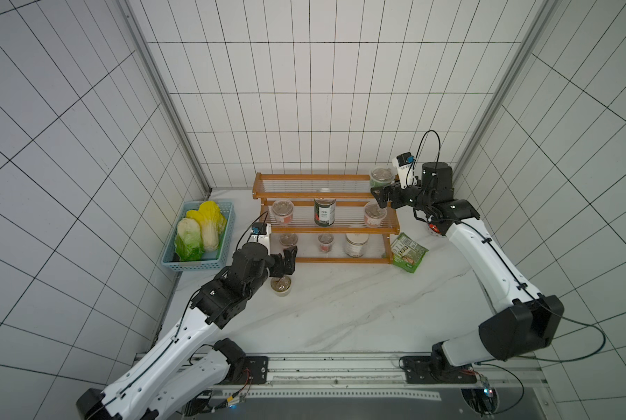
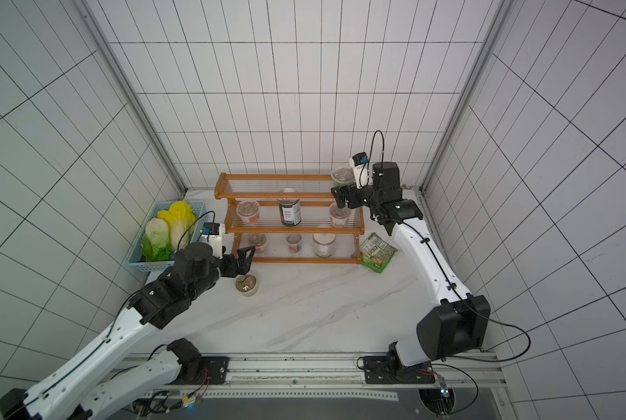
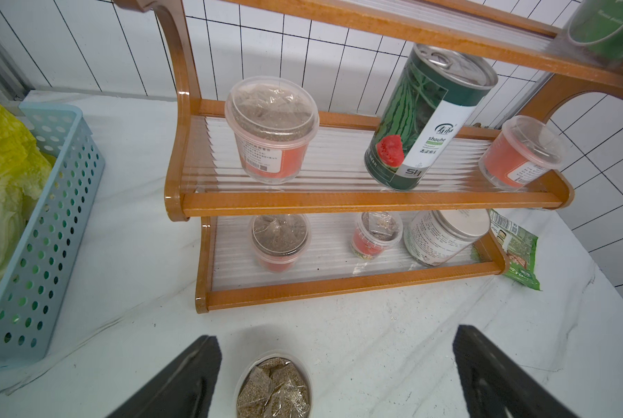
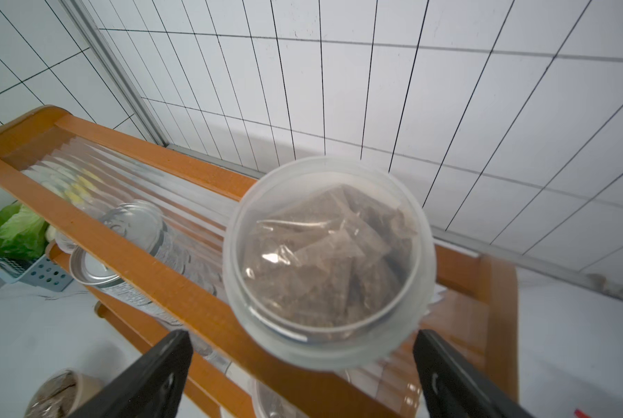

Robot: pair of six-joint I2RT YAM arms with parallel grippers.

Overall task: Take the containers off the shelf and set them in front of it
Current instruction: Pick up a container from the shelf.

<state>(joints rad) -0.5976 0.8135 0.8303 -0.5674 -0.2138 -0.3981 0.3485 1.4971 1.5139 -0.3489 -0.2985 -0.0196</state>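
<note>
**Left.** Left claw [image 1: 286, 259] is spread wide and holds nothing. It hangs over the bench [image 1: 358, 309] by the 9 o'clock end of the shelf [image 1: 340, 259]. The front cup [image 1: 281, 284] stands upright on the bench, just toward 6 o'clock from this claw in both top views. The wrist view puts it below and between the fingers, clear of both. It looks delivered.

**Middle.** The middle tier carries a red cup [image 1: 283, 211], the can [image 1: 325, 214] and a second red cup [image 1: 374, 215]. The bottom tier carries a low cup [image 1: 288, 240], a small cup [image 1: 325, 243] and the jar [image 1: 356, 244]. All are upright, and none sits between fingers.

**Right.** Right claw [image 1: 378, 198] is wide open and empty, pointing toward 9 o'clock at the 3 o'clock end of the top tier. The green cup [image 1: 381, 175] stands there upright, long axis vertical. In the wrist view it is dead ahead of the claw and centred between the two fingers. Cannot tell whether they touch.

**Judgement.** The right arm is far the nearer to this cup. The grab turns on both fingers coming level with the cup's wall before closing. The cup sits close to the tier's end, so a nudge could send it off.
</note>
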